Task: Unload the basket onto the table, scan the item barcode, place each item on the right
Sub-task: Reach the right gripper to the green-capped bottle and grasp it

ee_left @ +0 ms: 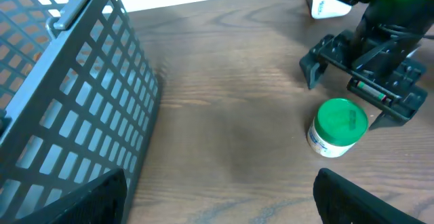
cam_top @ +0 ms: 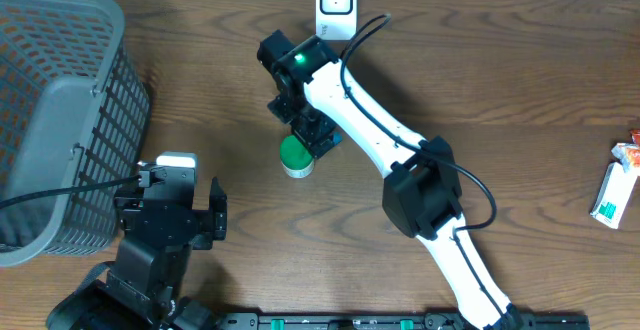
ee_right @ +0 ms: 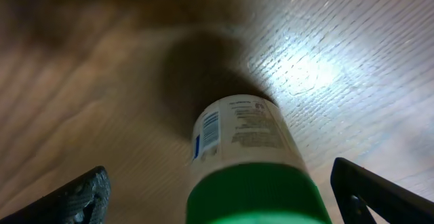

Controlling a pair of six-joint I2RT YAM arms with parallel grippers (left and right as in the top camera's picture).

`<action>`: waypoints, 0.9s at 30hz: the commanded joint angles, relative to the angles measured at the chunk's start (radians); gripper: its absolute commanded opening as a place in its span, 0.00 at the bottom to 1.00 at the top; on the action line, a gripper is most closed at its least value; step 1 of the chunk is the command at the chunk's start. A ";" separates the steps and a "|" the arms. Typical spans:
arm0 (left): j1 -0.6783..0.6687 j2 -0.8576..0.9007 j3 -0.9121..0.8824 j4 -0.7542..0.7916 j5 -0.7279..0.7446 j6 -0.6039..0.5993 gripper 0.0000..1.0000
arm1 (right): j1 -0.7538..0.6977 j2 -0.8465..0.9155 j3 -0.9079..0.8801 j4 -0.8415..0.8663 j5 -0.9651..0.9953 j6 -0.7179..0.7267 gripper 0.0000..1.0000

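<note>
Right wrist view only: right tool (ee_right: 220,197) released, fingers (ee_right: 68,200) spread wide either side of the green-capped bottle (ee_right: 247,156), no contact visible. The label (ee_right: 237,132) shows a blue patch plus fine print, too blurred to read. Overhead gives the green cap and a strip of the white label, with the tool over the bottle's far side. Bottle stands upright mid-bench (cam_top: 200,70), well short of the white scanner (cam_top: 336,5) at the far edge. The right arm's own wrist sits between bottle and scanner.

Left wrist view: left tool (ee_left: 224,197) also released, nothing between its fingers, well apart from the bottle. This view shows the bottle side-on with the right tool just behind it. Cannot tell from here whether the tool touches the cap.

Around: grey mesh basket (cam_top: 60,120) at the left edge, beside the left arm, with a black cable (cam_top: 60,192) running across it. A white-and-green box (cam_top: 615,195) and an orange packet (cam_top: 628,152) lie at the right edge, seen overhead only.
</note>
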 commanded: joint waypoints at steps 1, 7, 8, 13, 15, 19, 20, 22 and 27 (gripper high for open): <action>-0.003 -0.004 -0.002 -0.002 -0.010 -0.006 0.88 | 0.023 -0.004 0.006 0.000 -0.036 0.025 0.99; -0.003 -0.004 -0.002 -0.002 -0.010 -0.006 0.88 | 0.045 -0.003 0.006 -0.021 -0.033 0.024 0.99; -0.003 -0.004 -0.002 -0.002 -0.010 -0.006 0.88 | 0.048 -0.001 0.006 -0.023 -0.028 0.024 0.99; -0.003 -0.004 -0.002 -0.002 -0.010 -0.006 0.88 | 0.067 0.017 0.006 -0.026 -0.006 0.024 0.99; -0.003 -0.004 -0.002 -0.002 -0.010 -0.006 0.88 | 0.071 0.026 0.005 -0.030 0.002 0.024 0.99; -0.003 -0.004 -0.002 -0.002 -0.010 -0.006 0.88 | 0.072 0.035 0.003 -0.037 0.016 0.005 0.76; -0.003 -0.004 -0.002 -0.002 -0.010 -0.006 0.88 | 0.072 0.039 0.002 -0.041 0.016 -0.002 0.73; -0.003 -0.004 -0.002 -0.002 -0.010 -0.006 0.88 | 0.072 0.039 0.002 -0.048 0.016 -0.019 0.68; -0.003 -0.004 -0.002 -0.002 -0.010 -0.006 0.88 | 0.076 0.039 0.002 -0.066 0.059 -0.163 0.63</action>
